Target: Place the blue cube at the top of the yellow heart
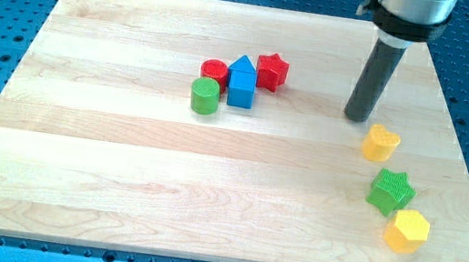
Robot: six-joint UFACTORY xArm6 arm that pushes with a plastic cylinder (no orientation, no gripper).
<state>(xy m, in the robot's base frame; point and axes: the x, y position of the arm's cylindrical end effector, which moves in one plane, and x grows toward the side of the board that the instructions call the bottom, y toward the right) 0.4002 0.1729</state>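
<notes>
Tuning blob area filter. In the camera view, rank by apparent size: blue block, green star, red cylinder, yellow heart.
1. Green star, looks largest; it sits nearer the view's bottom, which may inflate it.
2. Blue block.
3. Yellow heart.
4. Red cylinder, partly hidden behind the green cylinder, so unsure against the heart.

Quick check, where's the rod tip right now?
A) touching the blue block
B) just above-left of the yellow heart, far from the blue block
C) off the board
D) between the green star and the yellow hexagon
B: my tip sits on the board just up and to the view's left of the yellow heart, while the blue block is well off to the view's left in the cluster.
</notes>
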